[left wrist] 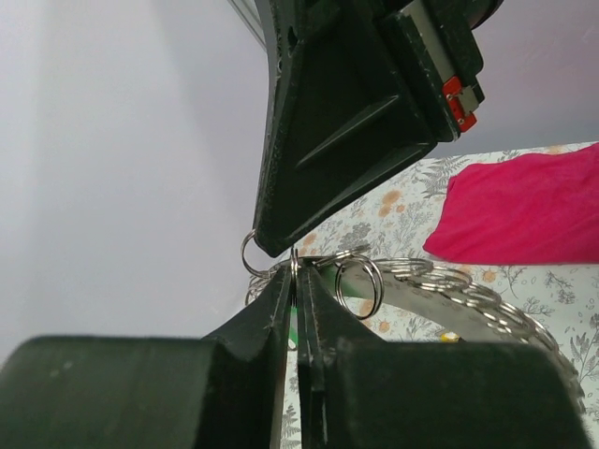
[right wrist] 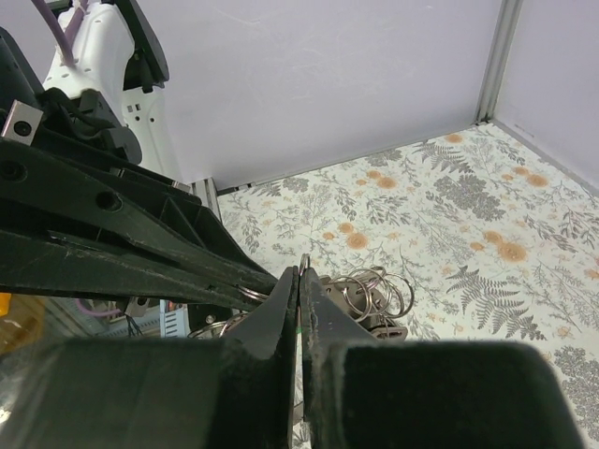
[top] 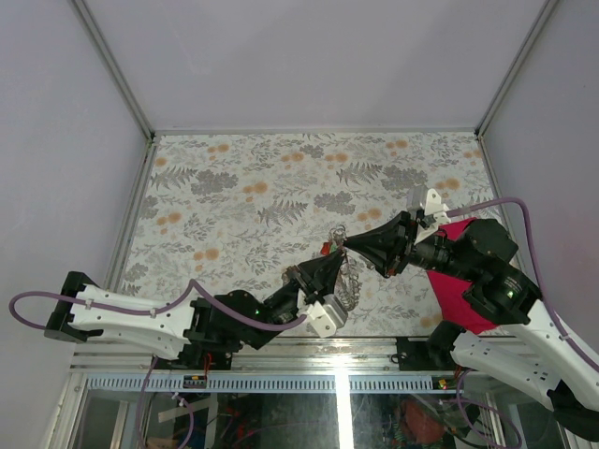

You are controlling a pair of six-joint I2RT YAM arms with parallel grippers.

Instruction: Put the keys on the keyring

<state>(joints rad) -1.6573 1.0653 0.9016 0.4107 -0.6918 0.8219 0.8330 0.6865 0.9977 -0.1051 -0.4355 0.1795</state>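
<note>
The left gripper point(top: 337, 253) and right gripper point(top: 353, 243) meet tip to tip above the flowered desk point(top: 243, 196), close to its near edge. Most of the surface lies beyond them, toward the back wall. Both sets of jaws are pressed together, each pinching a thin loop of the keyring point(left wrist: 358, 283). Its chain point(left wrist: 468, 292) trails down beside them. A crimson cloth point(top: 454, 295) lies at the right front corner, under the right arm.

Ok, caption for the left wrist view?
Left gripper and right gripper pinch the thin silvery metal keyring, crimson cloth behind.
</note>
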